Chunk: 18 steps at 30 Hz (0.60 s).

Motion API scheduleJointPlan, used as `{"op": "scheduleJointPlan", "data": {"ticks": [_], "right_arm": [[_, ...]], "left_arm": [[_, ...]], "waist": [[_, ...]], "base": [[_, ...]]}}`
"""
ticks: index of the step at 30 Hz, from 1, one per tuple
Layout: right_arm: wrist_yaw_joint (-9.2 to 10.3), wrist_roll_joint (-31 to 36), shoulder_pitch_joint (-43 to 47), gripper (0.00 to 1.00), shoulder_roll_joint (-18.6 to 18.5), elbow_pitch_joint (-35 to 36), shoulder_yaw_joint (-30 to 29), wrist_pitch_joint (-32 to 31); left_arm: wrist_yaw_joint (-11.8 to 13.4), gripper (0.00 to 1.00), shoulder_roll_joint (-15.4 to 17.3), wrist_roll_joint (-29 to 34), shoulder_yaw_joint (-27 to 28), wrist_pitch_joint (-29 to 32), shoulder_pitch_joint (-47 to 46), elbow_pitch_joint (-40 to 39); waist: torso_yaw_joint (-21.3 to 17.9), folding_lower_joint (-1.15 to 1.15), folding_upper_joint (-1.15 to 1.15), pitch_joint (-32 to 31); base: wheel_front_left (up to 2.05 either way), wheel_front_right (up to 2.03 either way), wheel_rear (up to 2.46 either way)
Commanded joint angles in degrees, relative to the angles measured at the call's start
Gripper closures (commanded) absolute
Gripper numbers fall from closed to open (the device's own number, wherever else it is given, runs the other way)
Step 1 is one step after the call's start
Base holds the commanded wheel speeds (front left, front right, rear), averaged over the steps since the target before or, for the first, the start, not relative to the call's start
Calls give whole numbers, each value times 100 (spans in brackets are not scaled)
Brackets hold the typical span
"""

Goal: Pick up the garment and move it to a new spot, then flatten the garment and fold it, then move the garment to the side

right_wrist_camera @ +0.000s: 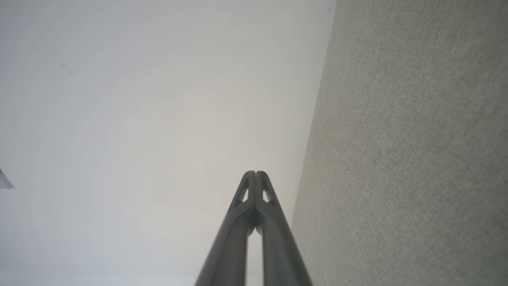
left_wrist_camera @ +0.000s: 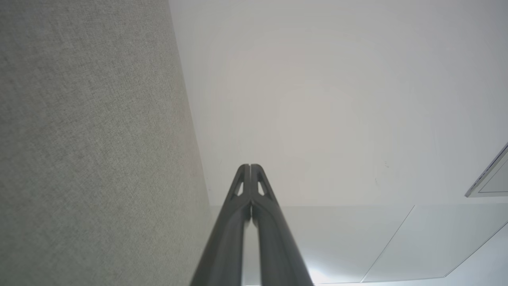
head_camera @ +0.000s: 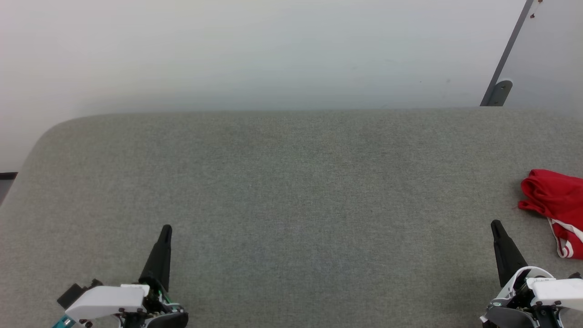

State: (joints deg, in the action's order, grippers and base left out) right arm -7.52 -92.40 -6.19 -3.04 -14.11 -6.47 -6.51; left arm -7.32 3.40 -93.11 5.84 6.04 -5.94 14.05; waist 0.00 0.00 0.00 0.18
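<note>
The garment [head_camera: 558, 205] lies bunched at the far right edge of the head view, red cloth with a red-and-white striped trim, cut off by the frame. My right gripper [head_camera: 495, 225] stands shut at the lower right, just left of and below the garment, apart from it. At the lower left my left gripper [head_camera: 166, 229] is shut and empty, far from the garment. In the left wrist view the left gripper [left_wrist_camera: 250, 166] has its tips together; the right wrist view shows the right gripper [right_wrist_camera: 255, 172] likewise.
A grey fabric-covered table [head_camera: 291, 191] spans the head view, with a rounded far-left corner. Behind it is a pale wall, and a grey slanted post [head_camera: 501, 77] stands at the back right.
</note>
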Motion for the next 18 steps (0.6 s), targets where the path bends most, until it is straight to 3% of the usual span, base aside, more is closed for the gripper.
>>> {"op": "scheduleJointPlan", "data": {"ticks": [1, 18], "right_arm": [[6, -5, -19, 100, 25, -6, -8, -10], [6, -5, -20, 100, 26, -6, -10, -12]], "left_arm": [[-30, 100, -11, 33, 17, 16, -57, 7], [-30, 100, -22, 35, 31, 32, -58, 7]], "waist": [[0, 0, 0, 0], [0, 0, 0, 0]], "base": [[0, 0, 0], [0, 0, 0]]}}
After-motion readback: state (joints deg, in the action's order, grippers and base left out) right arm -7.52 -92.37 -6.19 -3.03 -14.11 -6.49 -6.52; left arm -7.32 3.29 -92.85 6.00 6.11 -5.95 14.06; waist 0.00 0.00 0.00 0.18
